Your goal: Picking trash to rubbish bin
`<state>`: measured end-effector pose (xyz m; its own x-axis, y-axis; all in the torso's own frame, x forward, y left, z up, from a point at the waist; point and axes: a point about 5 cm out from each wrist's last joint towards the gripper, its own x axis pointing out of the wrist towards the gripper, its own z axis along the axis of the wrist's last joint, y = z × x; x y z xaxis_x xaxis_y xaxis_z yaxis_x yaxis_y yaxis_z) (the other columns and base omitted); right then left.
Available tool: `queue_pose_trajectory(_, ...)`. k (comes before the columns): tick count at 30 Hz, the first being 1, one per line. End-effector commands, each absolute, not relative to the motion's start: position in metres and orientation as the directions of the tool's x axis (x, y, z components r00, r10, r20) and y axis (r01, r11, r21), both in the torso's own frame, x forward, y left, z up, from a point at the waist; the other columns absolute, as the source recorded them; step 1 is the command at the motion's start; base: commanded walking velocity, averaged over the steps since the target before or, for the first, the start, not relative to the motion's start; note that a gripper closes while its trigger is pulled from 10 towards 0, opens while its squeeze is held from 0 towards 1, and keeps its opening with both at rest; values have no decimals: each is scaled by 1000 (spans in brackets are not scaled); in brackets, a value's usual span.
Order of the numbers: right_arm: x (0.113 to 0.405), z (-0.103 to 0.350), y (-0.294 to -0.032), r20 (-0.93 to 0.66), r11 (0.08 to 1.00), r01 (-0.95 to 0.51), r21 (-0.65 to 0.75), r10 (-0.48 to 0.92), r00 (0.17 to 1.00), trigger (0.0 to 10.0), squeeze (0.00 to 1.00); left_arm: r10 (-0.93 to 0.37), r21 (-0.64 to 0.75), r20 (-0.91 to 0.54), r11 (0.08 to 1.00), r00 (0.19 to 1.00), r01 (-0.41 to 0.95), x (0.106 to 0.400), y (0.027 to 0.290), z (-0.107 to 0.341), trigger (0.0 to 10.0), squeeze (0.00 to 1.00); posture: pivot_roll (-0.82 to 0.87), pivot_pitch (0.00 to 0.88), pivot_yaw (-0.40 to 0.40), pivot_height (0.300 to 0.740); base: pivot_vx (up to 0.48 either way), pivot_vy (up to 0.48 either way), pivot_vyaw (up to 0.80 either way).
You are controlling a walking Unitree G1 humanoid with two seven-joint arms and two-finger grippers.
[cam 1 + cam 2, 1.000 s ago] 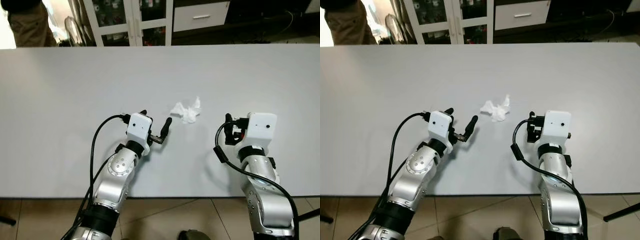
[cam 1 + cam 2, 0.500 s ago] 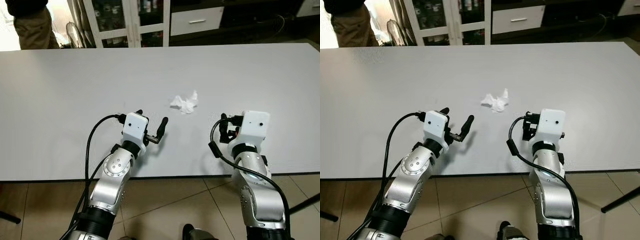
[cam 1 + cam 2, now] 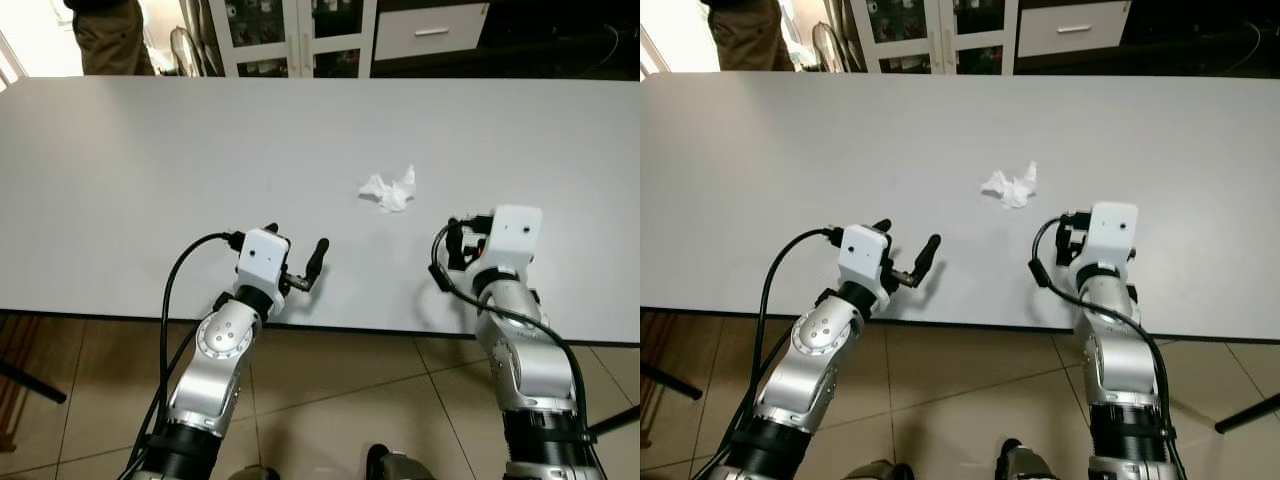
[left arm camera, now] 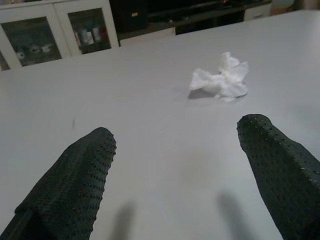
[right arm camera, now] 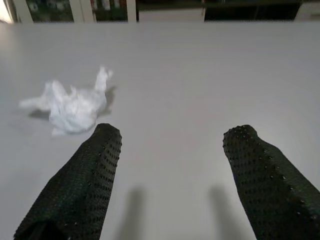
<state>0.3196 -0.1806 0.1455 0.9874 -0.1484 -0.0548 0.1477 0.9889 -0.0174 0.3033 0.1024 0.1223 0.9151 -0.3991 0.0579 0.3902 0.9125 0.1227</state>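
While both grippers gape, crumpled tissue (image 3: 389, 190) lies on table (image 3: 150, 170).

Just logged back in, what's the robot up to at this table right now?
Nothing is picked up yet. A crumpled white tissue lies on the white table, ahead of and between the two arms. The left hand and right hand both hover low over the table's near edge with fingers open, holding nothing. The right hand is the closer one to the tissue. A person stands beyond the far left corner.
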Motion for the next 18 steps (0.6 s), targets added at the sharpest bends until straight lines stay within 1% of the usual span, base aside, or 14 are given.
queue_pose_trajectory(1,322,144,-184,-54,988,155,-26,-156,986,10000,0,-402,124,56,911,914,393,302,104,124,10000,0,-15,127,45,740,0,0,0)
queue_pose_trajectory(10,333,142,-181,-53,991,131,-10,-132,990,10000,0,-400,121,41,912,916,393,298,104,123,10000,0,3,143,43,740,0,0,0)
queue_pose_trajectory(18,343,143,-179,-46,994,111,-2,-111,993,10000,0,-390,127,27,915,920,384,293,110,122,10000,0,32,163,47,740,0,0,0)
